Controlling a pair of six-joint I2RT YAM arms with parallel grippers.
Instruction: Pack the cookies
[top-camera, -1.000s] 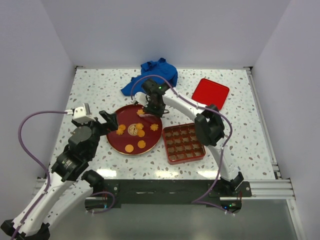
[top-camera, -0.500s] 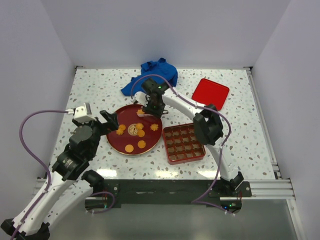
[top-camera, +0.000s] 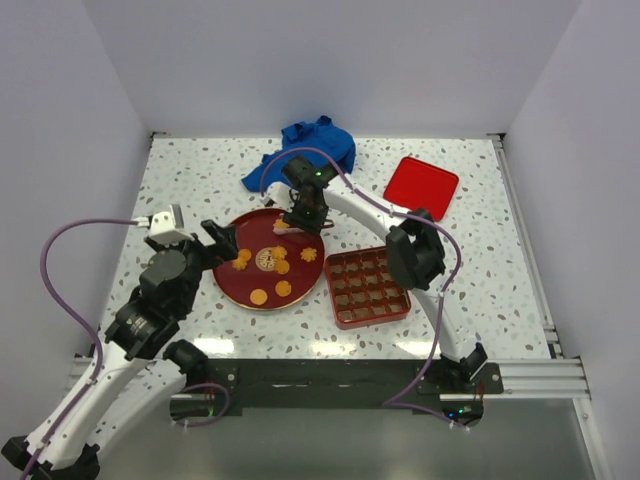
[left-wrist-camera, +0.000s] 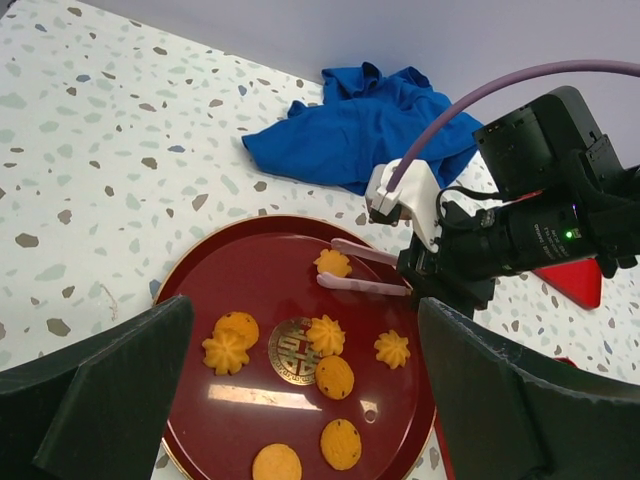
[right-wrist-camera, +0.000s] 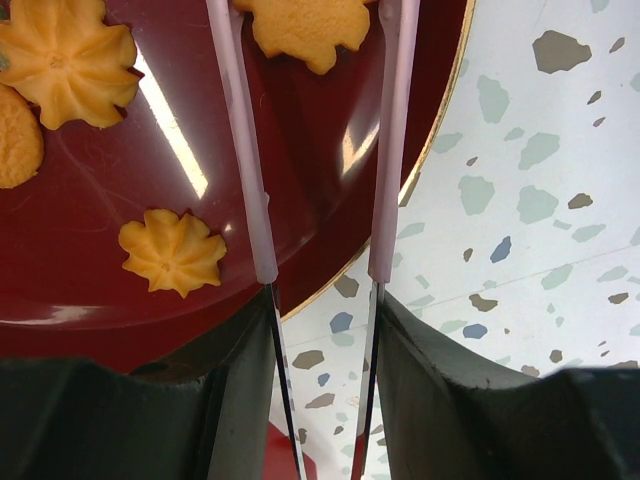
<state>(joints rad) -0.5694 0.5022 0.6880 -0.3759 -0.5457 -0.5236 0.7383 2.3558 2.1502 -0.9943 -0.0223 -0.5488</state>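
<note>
We see all eight cookies (left-wrist-camera: 334, 376) lying on the dark red plate (top-camera: 232, 283), which sits on the speckled table (top-camera: 180, 180) in front of the left arm. They are spread around the gold emblem (left-wrist-camera: 295, 352) at the plate's centre. Some are round and flat, some are ridged like flowers.

Our right pincer (top-camera: 286, 228) reaches over the far edge of the plate with its two long pink fingers (right-wrist-camera: 243, 150) lowered to the surface. They stand released, one on each side of a flower-shaped cookie (right-wrist-camera: 305, 25). In the right wrist view the cookie sits close against one finger, while a thin strip of plate shows between it and the other. Nothing is gripped.

Our left pincer (top-camera: 213, 248) hangs over the near left rim of the plate. Its dark jaws are spread wide and it holds nothing.

Just to the right of the plate lies a red tray (top-camera: 366, 288) divided into small square pockets. A flat red lid (top-camera: 421, 186) rests farther back on the right, well apart from the tray. A crumpled blue cloth (top-camera: 305, 150) lies near the back of the table, behind the plate.
</note>
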